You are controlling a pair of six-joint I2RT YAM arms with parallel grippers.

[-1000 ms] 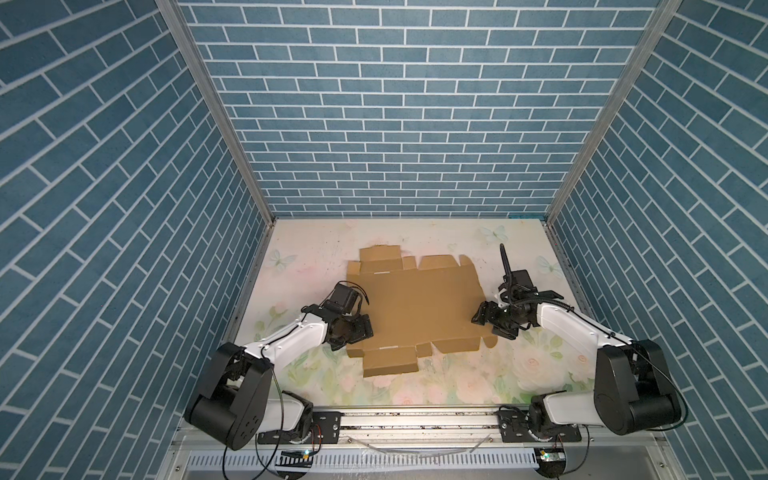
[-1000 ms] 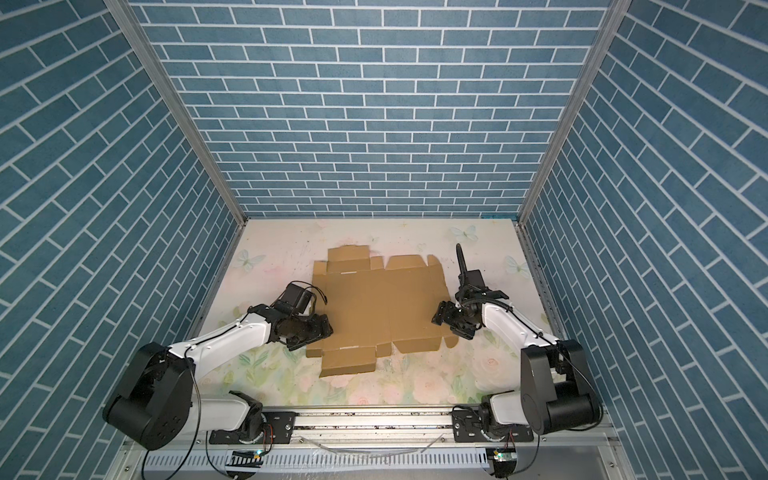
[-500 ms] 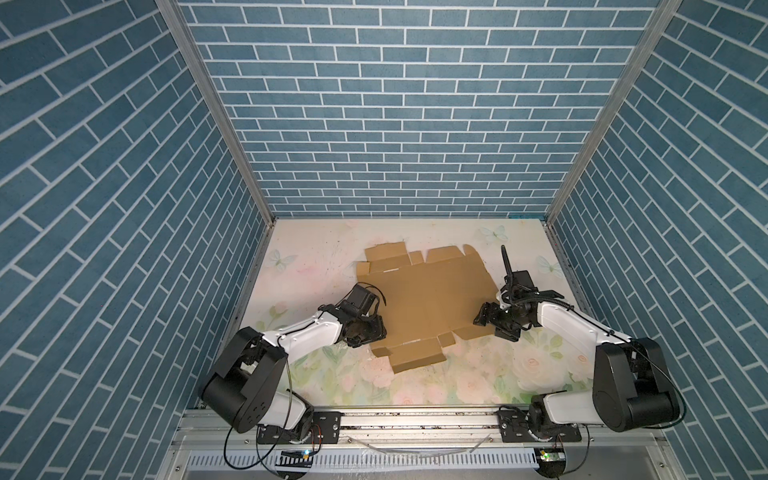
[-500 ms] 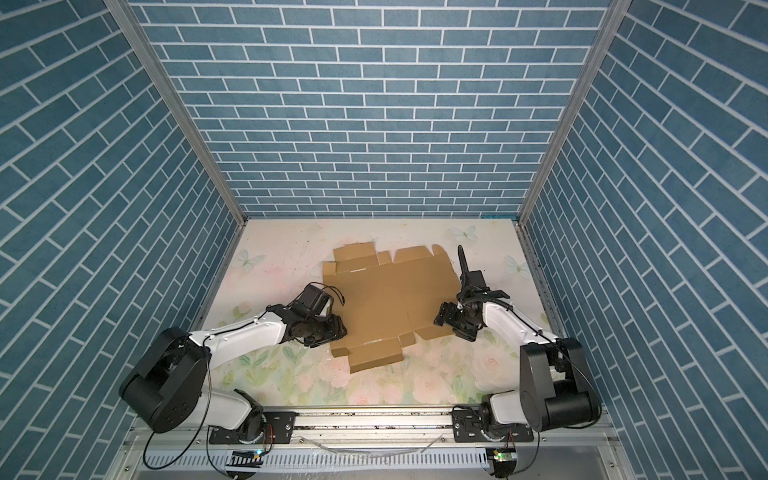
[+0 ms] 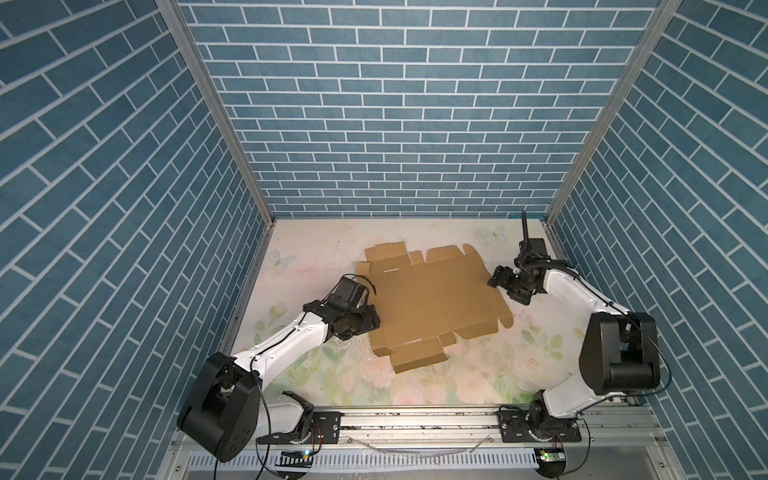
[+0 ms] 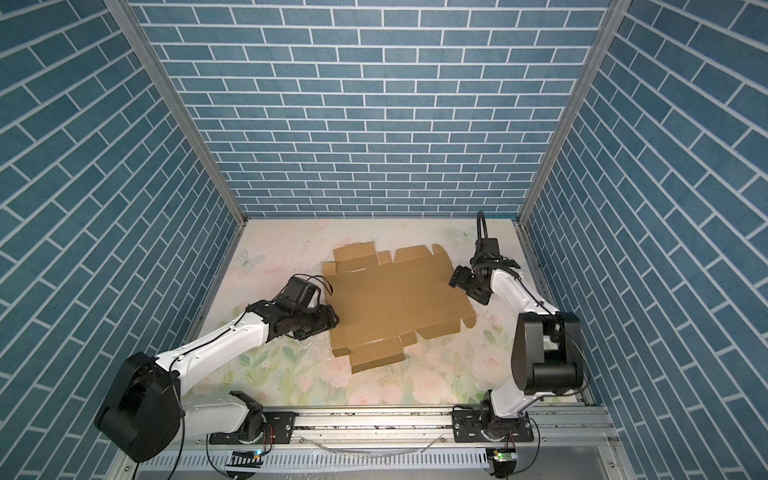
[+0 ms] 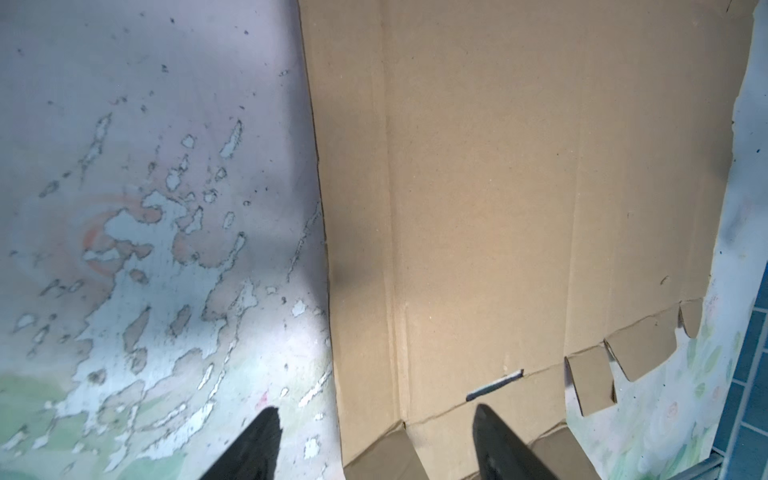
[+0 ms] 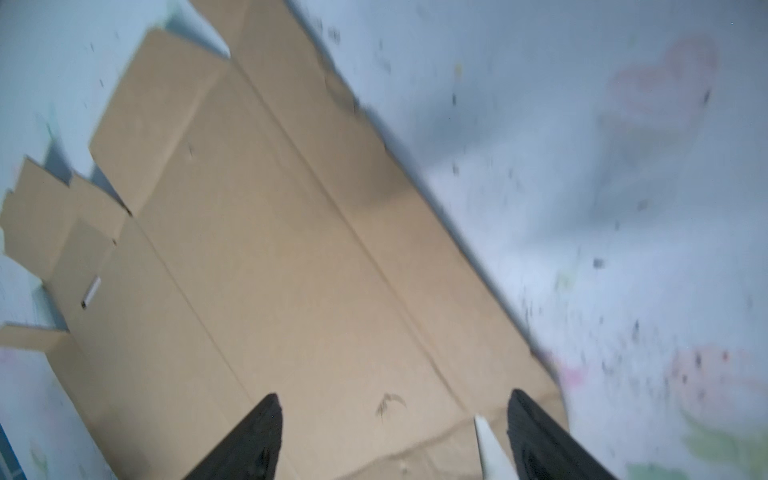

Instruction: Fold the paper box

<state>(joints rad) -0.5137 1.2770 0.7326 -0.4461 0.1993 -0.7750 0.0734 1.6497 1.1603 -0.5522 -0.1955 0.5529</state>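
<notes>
1. The flat tan-brown corrugated cardboard paper box [image 5: 432, 299] lies unfolded near the middle of the pale floral-print tabletop [image 5: 457, 374]. It is turned a bit askew, with its flaps and tabs spread out; both top views show this [image 6: 395, 303].
2. The blank sits between my two arms. The blue brick-pattern walls [image 5: 395, 124] stand around the table.
3. The left gripper [image 5: 372, 322] is low at the box's left edge, jaws spread wide and holding nothing.
4. In the left wrist view the left gripper [image 7: 374, 411] straddles that edge. One of its black fingers [image 7: 249, 449] is over bare, worn table and the other is over cardboard [image 7: 519, 208].
5. I can't tell whether those fingers touch the cardboard or just hover over it.
6. The right gripper [image 5: 505, 286] is at the box's right side near the far corner, also wide apart and gripping nothing [image 6: 463, 286].
7. The right wrist view is blurred. It shows the right gripper [image 8: 392, 395] with both fingers over the cardboard [image 8: 270, 270] near its edge.
8. All panels look flat and no wall is raised.
</notes>
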